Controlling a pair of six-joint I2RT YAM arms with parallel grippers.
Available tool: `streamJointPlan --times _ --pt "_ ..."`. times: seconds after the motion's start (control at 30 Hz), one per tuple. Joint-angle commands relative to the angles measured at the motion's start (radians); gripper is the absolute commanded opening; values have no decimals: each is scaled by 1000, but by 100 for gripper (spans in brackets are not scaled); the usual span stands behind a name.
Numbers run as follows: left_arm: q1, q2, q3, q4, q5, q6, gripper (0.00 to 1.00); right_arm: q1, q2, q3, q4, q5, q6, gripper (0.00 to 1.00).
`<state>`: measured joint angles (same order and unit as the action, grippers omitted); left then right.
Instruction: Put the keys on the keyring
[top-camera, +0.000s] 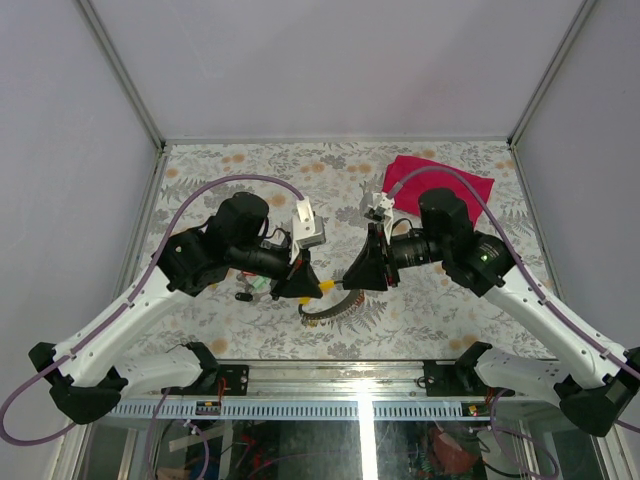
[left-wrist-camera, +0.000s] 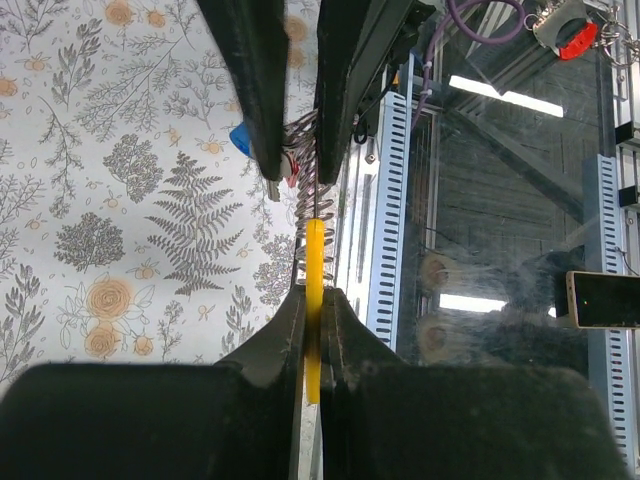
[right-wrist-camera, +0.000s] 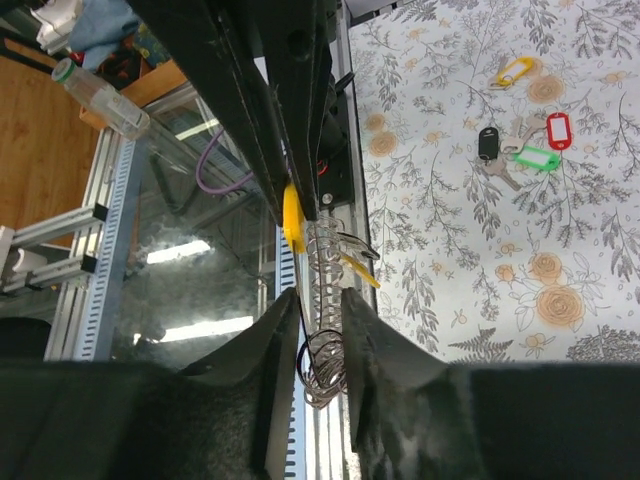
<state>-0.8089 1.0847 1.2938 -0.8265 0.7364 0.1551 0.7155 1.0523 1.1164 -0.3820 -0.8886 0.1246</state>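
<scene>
My left gripper (left-wrist-camera: 314, 292) is shut on a yellow tag (left-wrist-camera: 314, 250) of the keyring, held above the table. A silvery coiled strand (right-wrist-camera: 326, 270) runs from that tag toward my right gripper (right-wrist-camera: 320, 300). Its jaws stand on either side of the coil's looped end, the right pad (right-wrist-camera: 362, 330) against it and a thin gap on the left. A blue tag (left-wrist-camera: 240, 137) hangs beside the coil. In the top view both grippers (top-camera: 308, 285) (top-camera: 350, 277) meet tip to tip. Loose keys with black (right-wrist-camera: 487, 142), red (right-wrist-camera: 558, 130) and green (right-wrist-camera: 535, 158) tags lie on the table.
A loose yellow tag (right-wrist-camera: 515, 70) lies beyond the keys. A red cloth (top-camera: 440, 185) is at the back right of the floral tabletop (top-camera: 250, 170). The slotted metal rail (top-camera: 330, 408) marks the near edge.
</scene>
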Motion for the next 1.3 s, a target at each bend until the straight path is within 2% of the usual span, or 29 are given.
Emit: streamJointPlan --times 0.0,0.1,0.13,0.17,0.23,0.3,0.47,0.63,0.8,1.0,1.27 --pt "-3 -4 35 30 4 3 0 13 7 2 56 -49 8 22" --pt "-5 -3 35 30 -11 1 1 15 8 4 67 -53 13 2" --pt "-4 -4 35 31 -21 -2 4 15 7 8 66 -48 14 0" --pt "-4 -7 34 38 -36 -8 7 15 5 10 63 -42 15 0" --pt "-4 -22 28 60 -76 -26 19 16 0 17 53 -26 22 0" --pt "-3 -46 17 94 -126 -47 33 15 -11 27 27 22 27 0" --pt "-5 -120 -29 214 -295 -117 59 16 -39 53 -49 168 70 0" --pt "-22 -146 -50 264 -432 -139 69 16 -54 73 -86 335 214 0" --pt "-87 -140 -69 274 -580 -107 71 16 -39 130 -133 367 320 0" --pt "-171 -78 -56 260 -663 -52 71 16 -17 197 -183 377 357 0" --pt "-239 10 1 220 -797 17 58 15 -7 209 -204 363 366 0"
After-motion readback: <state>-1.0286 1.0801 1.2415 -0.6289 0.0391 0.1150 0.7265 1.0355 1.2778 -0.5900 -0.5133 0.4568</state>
